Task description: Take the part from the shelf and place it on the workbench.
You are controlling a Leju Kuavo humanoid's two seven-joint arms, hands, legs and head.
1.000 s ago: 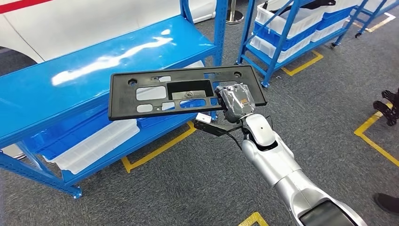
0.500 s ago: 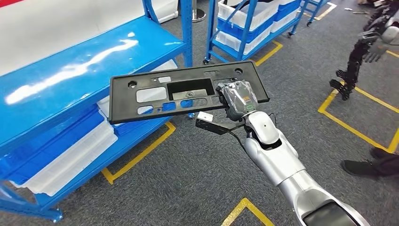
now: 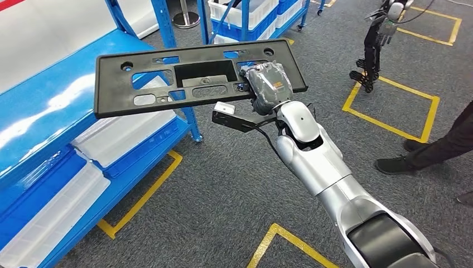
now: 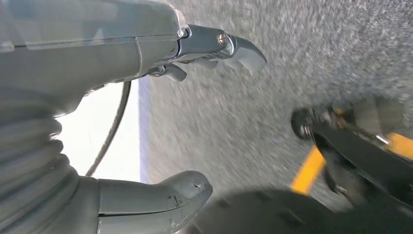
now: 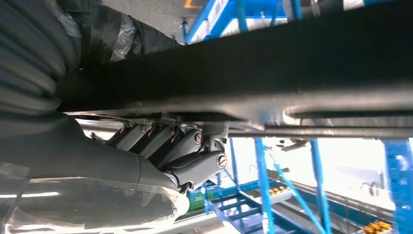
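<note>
The part is a long flat black plastic plate (image 3: 184, 78) with several cut-outs, held level in the air above the floor beside the blue shelf (image 3: 50, 106). My right hand (image 3: 266, 86) grips its right end, the thumb side on top and the darker fingers (image 5: 185, 146) curled under the plate's black edge (image 5: 272, 73) in the right wrist view. My left hand (image 4: 146, 112) hangs over the grey carpet with its fingers apart and nothing in it.
Blue shelving with white and blue bins (image 3: 111, 139) runs along the left. A second blue rack (image 3: 251, 17) stands at the back. Yellow floor lines (image 3: 390, 106) mark squares. A person's dark leg and shoe (image 3: 429, 151) are at the right, another robot (image 3: 379, 39) beyond.
The whole scene has swung leftward as I turn right, away from the shelf. The plate stays gripped in my right hand, now up and left in the picture.
</note>
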